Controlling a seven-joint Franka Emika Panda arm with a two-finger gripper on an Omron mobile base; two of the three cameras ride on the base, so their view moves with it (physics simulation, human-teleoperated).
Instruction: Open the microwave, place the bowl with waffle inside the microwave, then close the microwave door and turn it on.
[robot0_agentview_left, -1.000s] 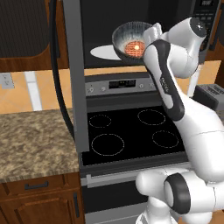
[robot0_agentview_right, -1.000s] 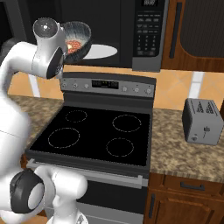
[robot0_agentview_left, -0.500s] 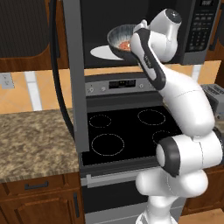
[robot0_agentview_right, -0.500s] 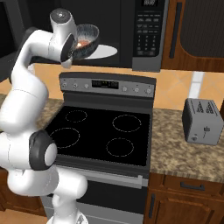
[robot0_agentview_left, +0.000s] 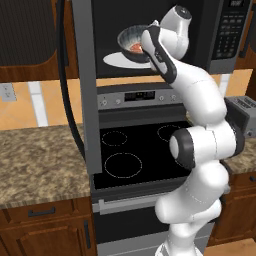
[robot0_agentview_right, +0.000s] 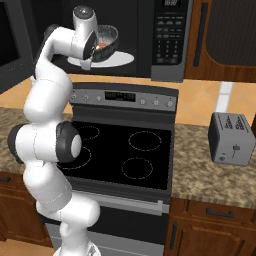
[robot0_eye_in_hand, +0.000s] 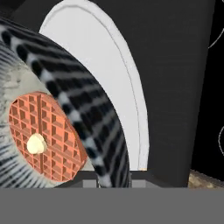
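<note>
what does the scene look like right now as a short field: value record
microwave door: swung open to the left
bowl: held at its rim by the end effector, inside the microwave cavity, above the white turntable
waffle: lying in the bowl, pale dab at its centre
stove: below, burners bare
toaster: on the counter right of the stove

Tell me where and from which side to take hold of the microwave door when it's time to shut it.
Probably take the microwave door by its long vertical handle bar. The door stands swung wide open at the left of the cavity, edge-on toward the base, and the bar runs along its outer face near the free edge. Come from the left, outer side. The hand is holding the bowl by its rim.
</note>
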